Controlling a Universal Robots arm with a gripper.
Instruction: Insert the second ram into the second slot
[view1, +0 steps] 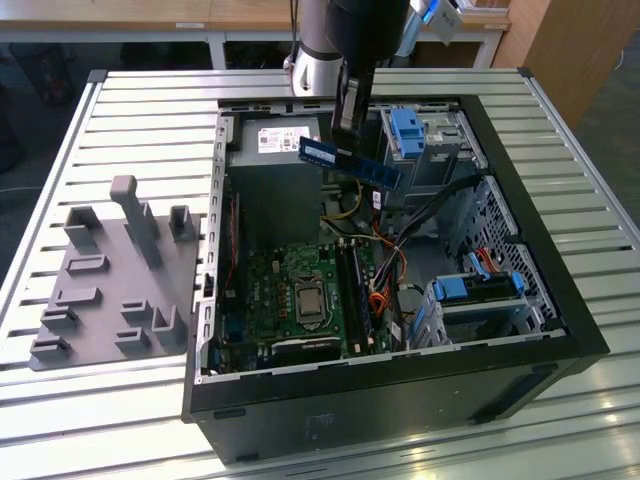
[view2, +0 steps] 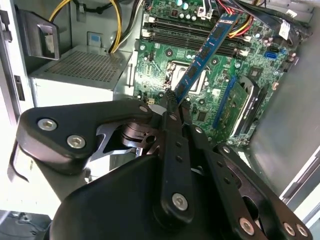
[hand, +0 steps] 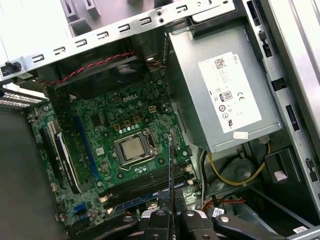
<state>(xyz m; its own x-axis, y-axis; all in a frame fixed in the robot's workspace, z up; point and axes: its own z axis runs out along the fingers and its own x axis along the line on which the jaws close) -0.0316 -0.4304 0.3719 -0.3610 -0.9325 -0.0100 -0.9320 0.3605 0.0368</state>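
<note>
Exterior view: flat blue ram (view1: 372, 169) in claw (view1: 344, 135)

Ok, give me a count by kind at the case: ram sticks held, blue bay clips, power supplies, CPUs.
Ram: 1
Blue clips: 2
Power supply: 1
CPU: 1
Total: 5

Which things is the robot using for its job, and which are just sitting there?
For the job: gripper, jaws shut on the second ram; memory slots on the motherboard.
Just sitting: grey holder tray, power supply, blue drive clips.
</note>
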